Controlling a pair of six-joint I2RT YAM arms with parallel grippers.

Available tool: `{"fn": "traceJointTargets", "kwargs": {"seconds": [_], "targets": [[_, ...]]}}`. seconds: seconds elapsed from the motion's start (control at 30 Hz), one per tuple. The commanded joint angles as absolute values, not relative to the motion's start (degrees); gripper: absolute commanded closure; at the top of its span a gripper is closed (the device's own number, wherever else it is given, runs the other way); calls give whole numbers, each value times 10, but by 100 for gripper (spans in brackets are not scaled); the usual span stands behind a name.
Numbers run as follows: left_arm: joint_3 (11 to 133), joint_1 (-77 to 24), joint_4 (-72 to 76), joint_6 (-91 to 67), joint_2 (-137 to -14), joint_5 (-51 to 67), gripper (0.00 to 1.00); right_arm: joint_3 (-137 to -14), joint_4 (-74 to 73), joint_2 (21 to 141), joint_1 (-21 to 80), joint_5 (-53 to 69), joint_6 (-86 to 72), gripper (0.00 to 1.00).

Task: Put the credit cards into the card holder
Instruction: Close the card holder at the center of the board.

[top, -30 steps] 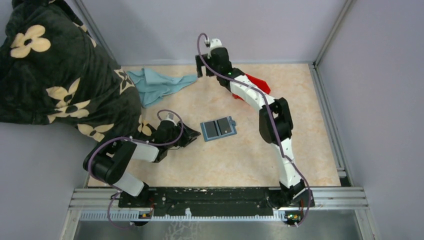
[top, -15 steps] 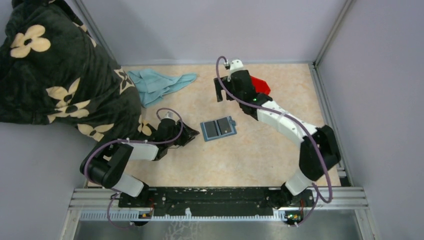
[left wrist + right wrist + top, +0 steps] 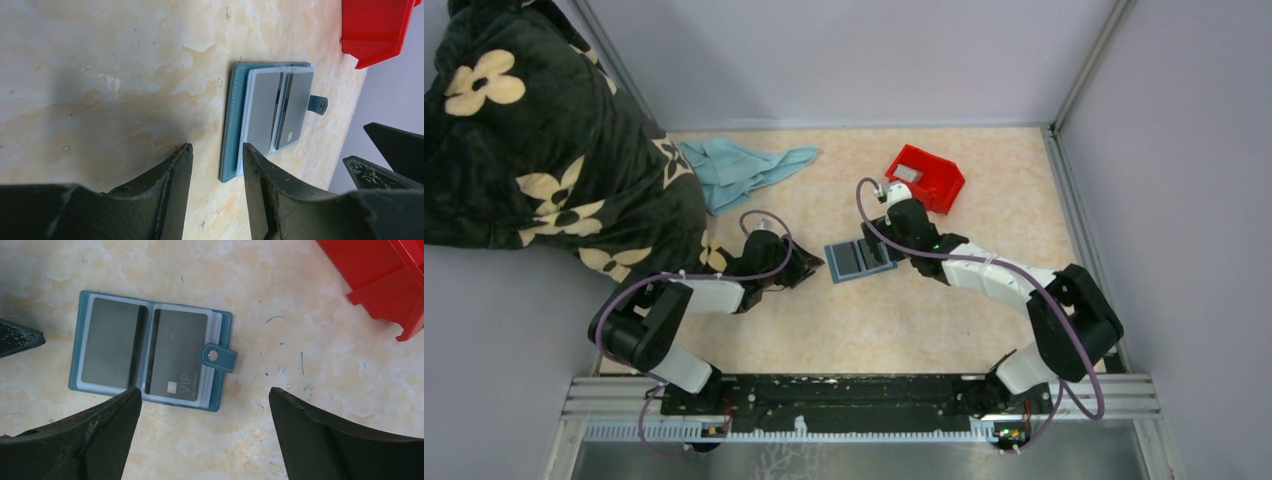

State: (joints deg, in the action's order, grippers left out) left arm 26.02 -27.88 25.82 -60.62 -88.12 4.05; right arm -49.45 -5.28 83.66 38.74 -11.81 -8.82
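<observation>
Right under the right end effector (image 3: 202, 392), just ahead of its fingertips, the card holder (image 3: 76, 347) is lying open and flat on the bench (image 3: 310, 320); its long side is running across, almost from one finger to the other, with a small tilt. This end effector is hanging above it with its fingers spread wide and nothing between them; it is the nearer one. The left end effector (image 3: 217, 146) is sitting low beside the holder's far short edge; its fingers are only a little apart and holding nothing.

Counting now: one card holder; two credit cards (image 3: 111, 349) are showing side by side in its clear pockets; one more grey card (image 3: 904, 172) seems to be lying in the one red bin (image 3: 944, 187), behind the right end effector, but it is too small to be sure. If that is a card, I am guessing the right arm is best placed to fetch it, since the bin is on its side.
</observation>
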Motion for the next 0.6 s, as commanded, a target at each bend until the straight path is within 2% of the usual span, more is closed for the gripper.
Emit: {"fn": "traceJointTargets", "kwargs": {"seconds": [0.0, 0.57], "targets": [[250, -276, 141, -582, -917, 4, 50, -500, 6, 843, 400, -118, -95, 1], [276, -277, 135, -575, -947, 7, 50, -522, 52, 967, 409, -224, -71, 1]]}}
